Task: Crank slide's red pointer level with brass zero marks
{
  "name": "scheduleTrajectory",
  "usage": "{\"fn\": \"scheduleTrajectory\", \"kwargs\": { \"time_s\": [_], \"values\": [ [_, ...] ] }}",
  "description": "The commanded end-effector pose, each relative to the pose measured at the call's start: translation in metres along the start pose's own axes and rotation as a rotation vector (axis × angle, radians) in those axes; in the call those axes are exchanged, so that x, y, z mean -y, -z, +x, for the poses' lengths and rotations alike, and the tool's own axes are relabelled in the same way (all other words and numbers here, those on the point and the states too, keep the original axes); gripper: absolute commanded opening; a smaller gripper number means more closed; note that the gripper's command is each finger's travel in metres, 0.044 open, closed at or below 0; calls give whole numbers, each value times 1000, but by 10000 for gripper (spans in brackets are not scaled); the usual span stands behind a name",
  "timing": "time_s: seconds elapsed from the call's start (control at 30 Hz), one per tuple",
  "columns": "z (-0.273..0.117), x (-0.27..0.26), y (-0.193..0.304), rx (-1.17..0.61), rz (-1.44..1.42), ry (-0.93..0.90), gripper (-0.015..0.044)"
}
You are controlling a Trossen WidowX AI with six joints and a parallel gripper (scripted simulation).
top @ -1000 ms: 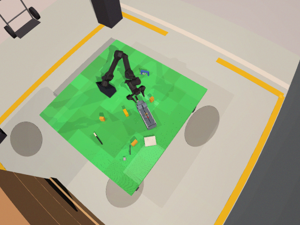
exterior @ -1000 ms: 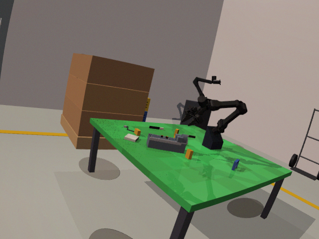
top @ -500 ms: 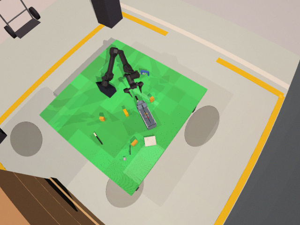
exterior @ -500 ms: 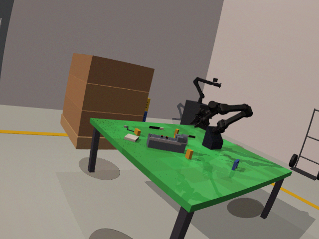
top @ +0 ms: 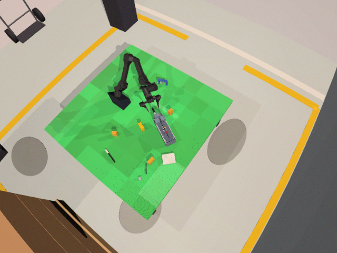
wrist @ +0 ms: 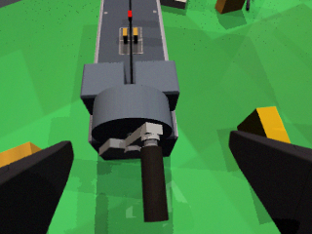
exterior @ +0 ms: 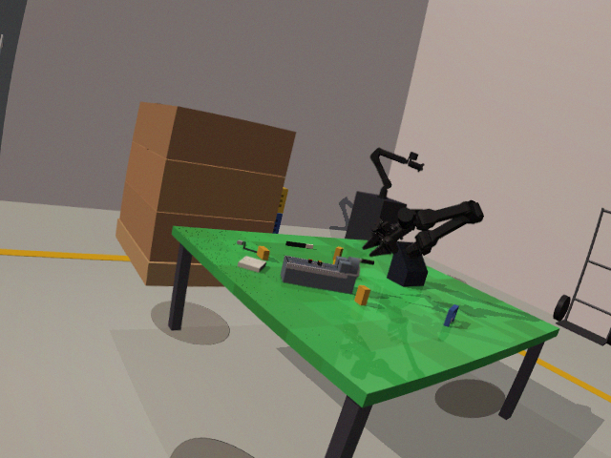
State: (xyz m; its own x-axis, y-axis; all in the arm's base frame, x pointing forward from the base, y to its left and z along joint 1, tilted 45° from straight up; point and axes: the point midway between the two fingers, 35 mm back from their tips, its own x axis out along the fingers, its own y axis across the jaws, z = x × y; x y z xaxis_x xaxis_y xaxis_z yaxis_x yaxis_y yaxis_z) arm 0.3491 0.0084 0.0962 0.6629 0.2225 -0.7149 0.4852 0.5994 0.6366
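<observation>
The grey machine [top: 170,140] [exterior: 315,281] [wrist: 108,49] stands on the green table. Its crank has a pale arm [wrist: 114,145] and a dark handle [top: 153,110] [exterior: 367,261] [wrist: 154,185] that sticks out toward the robot. The red pointer [top: 166,132] [wrist: 130,14] is on the slot line, farther from the crank than the two brass marks [wrist: 125,35] [exterior: 314,261], not level with them. My gripper [top: 154,108] [exterior: 368,251] [wrist: 153,143] is open and empty. In the wrist view its fingers are on either side of the crank, apart from it; it appears above the handle in the exterior view.
Orange blocks [top: 170,112] [top: 140,126] [exterior: 362,295] stand on both sides of the crank end. A blue bracket [top: 162,80] [exterior: 451,315] is near the arm. A white box [top: 168,158] [exterior: 252,263], another orange block [top: 150,160] and a black-and-white stick [top: 110,157] lie farther off.
</observation>
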Motion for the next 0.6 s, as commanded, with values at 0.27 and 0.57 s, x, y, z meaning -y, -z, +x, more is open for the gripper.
{"fn": "scheduleTrajectory", "kwargs": {
  "time_s": [0.27,0.57],
  "values": [
    [14,0,11,3,4,2,440],
    [25,0,22,3,4,2,440]
  ]
}}
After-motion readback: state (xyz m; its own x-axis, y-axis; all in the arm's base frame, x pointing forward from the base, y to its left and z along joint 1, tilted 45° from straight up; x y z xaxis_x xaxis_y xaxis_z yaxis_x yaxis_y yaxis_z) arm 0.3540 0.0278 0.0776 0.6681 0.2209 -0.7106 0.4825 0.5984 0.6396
